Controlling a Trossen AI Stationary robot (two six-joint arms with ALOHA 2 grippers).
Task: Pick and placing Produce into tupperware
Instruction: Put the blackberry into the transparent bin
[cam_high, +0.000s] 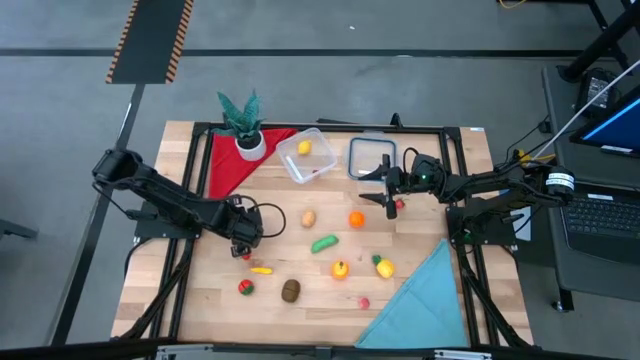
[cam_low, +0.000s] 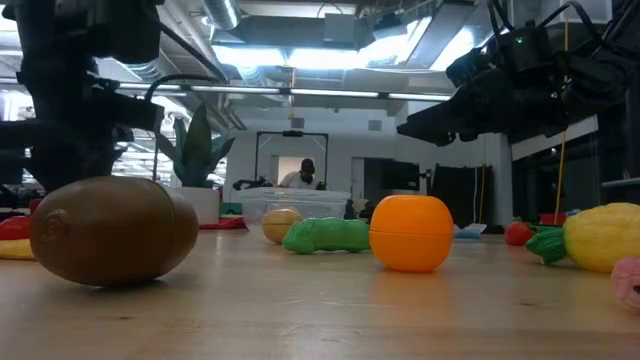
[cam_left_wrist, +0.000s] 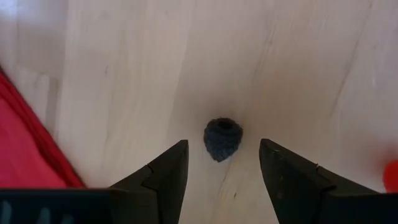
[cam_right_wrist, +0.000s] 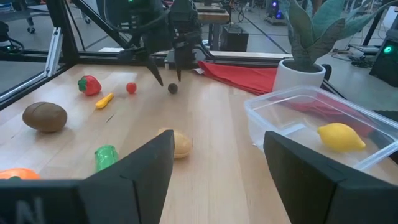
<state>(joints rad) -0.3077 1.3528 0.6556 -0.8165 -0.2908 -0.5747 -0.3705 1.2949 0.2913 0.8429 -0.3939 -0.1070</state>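
Nearest the tupperware (cam_right_wrist: 323, 127), which holds a lemon (cam_right_wrist: 341, 137), the right gripper (cam_high: 388, 188) hangs spread and empty. Farther off, beside the red cloth (cam_high: 232, 160), the left gripper (cam_left_wrist: 222, 165) stands released over a dark berry (cam_left_wrist: 222, 138).

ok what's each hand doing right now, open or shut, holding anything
Left hand: open, empty, over a small dark berry on the table.
Right hand: open, empty, near the tupperware.

Red cloth (cam_high: 228, 160), teal cloth (cam_high: 420, 300), yellow lemon (cam_right_wrist: 340, 137), dark berry (cam_left_wrist: 222, 138)
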